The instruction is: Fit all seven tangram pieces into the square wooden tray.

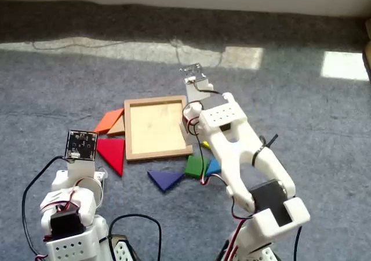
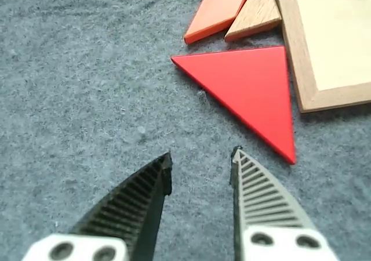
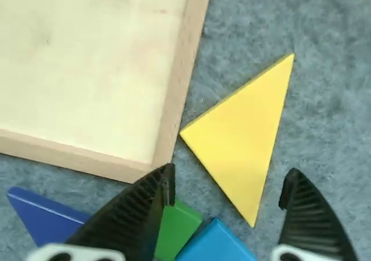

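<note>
Right wrist view is laying out in full the yellow triangle [image 3: 243, 133], which the high view is giving only as a sliver beside the arm. This flat, bright piece is lying on the grey carpet [image 3: 324, 35], one point reaching between the tips of the right pincer [image 3: 230, 177], which is gaping wide and holding nothing, and just beside the corner of the square wooden tray [image 3: 179, 93]. The left pincer [image 2: 202, 156] is standing partly open and holding nothing, with the red triangle [image 2: 252, 93] lying just ahead of its tips.

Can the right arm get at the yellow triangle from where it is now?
Probably yes. The right hand is open just above the yellow triangle, which lies flat on the carpet with nothing on top. The tray rim sits close beside one corner.
</note>
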